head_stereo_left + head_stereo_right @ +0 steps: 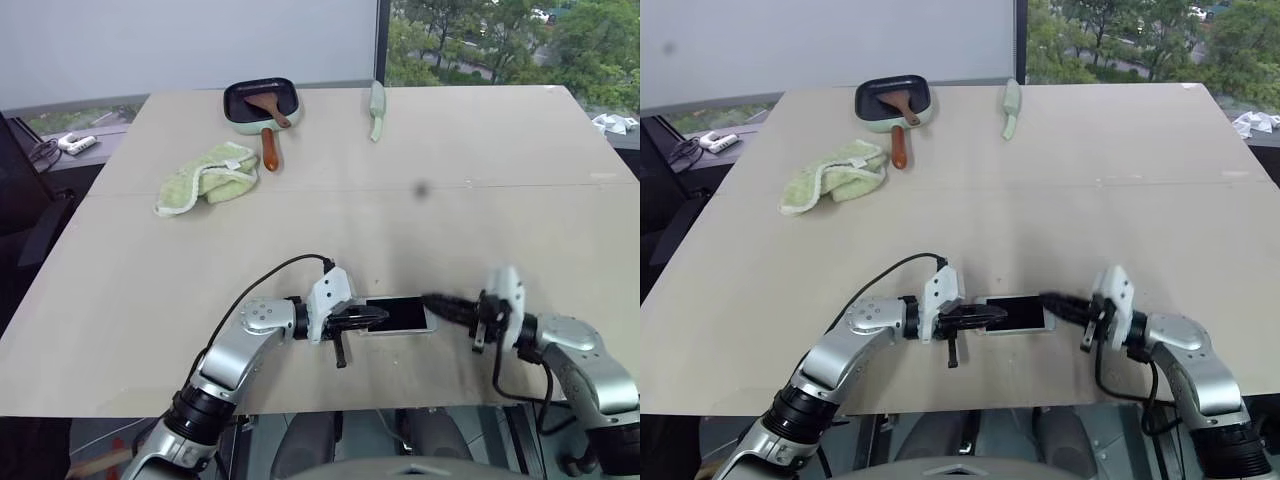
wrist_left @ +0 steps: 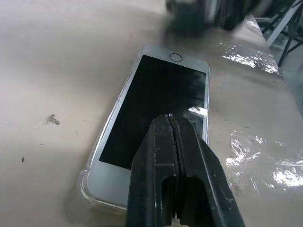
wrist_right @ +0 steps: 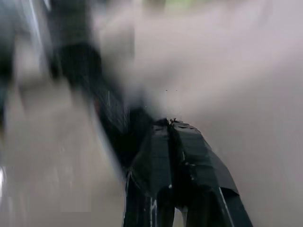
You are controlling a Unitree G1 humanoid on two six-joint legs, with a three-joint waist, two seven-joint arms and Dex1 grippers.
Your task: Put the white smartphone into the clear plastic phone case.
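Right wrist view smeared with motion blur: the dark shape beyond the right claw [image 3: 170, 124] is probably the black left claw, outline unreadable. In the left wrist view the left claw [image 2: 171, 118], its 2 fingers pressed together, covers the phone's near end and part of the screen; the clear plastic phone case [image 2: 87, 182] around the phone is partly hidden by the claw there. Dark blurred mass past the home button, not identifiable. Small objects at the surface's [image 1: 130, 290] far left edge, too small to tell.
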